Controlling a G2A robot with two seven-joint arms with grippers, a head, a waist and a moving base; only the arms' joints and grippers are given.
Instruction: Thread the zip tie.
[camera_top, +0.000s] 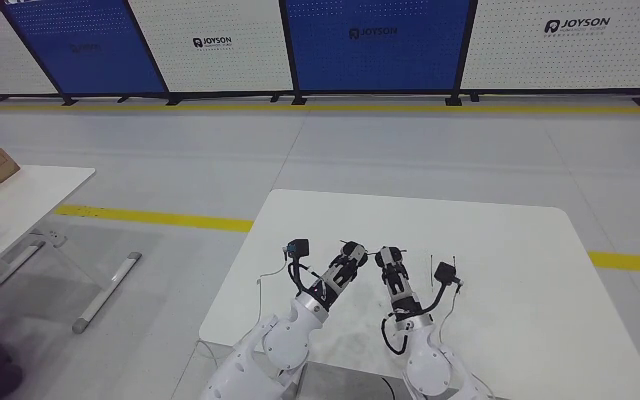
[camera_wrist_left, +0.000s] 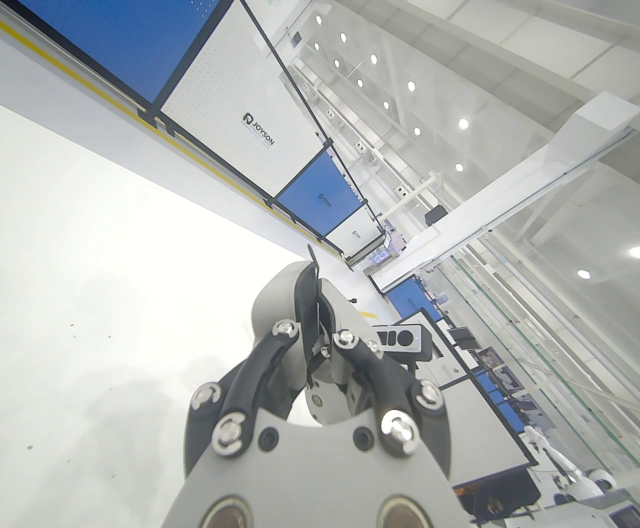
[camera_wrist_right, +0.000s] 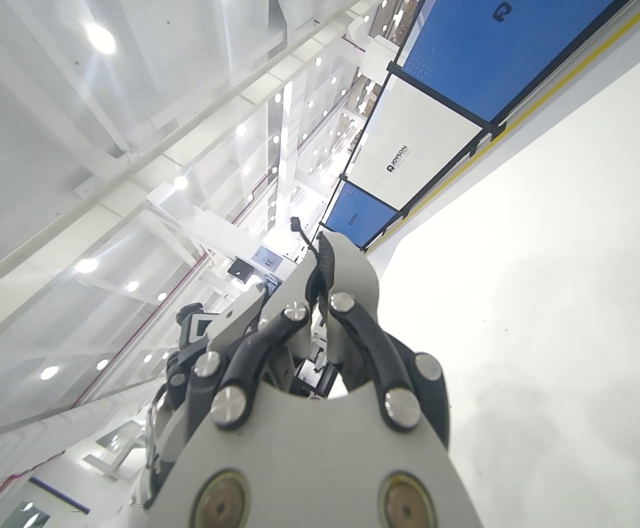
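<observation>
Starting on the left, there's a second white table (camera_top: 35, 195) off to the side, well apart from the one the robot works at. A yellow floor stripe (camera_top: 150, 216) runs past it toward the work table. Along the back of the room stands a row of blue and white perforated panels (camera_top: 380, 45).

Next comes the big white tabletop (camera_top: 500, 260) with rounded corners, and both arms hang over its near half. The grippers are just beside each other, tips angled inward.

The left gripper (camera_wrist_left: 316, 272), all grey shells and black linkages, has its jaws pressed together on a thin black plastic zip tie (camera_wrist_left: 312, 255). Only a short plain bit of strap pokes out past the fingertips on that side. From above, the left gripper (camera_top: 352, 256) is held a little above the surface rather than resting on it.

The right gripper (camera_wrist_right: 322, 250) is the same story, with its jaws clamped tight on the zip tie (camera_wrist_right: 300, 232). Here it's the end with the little square head that sticks out, curving away from the fingertips into the air and touching nothing. From above, the right gripper (camera_top: 385, 257) nearly meets the left one.

Honestly, I can't tell how the strap runs between the two. A few dark specks dot the tabletop by the left arm.
</observation>
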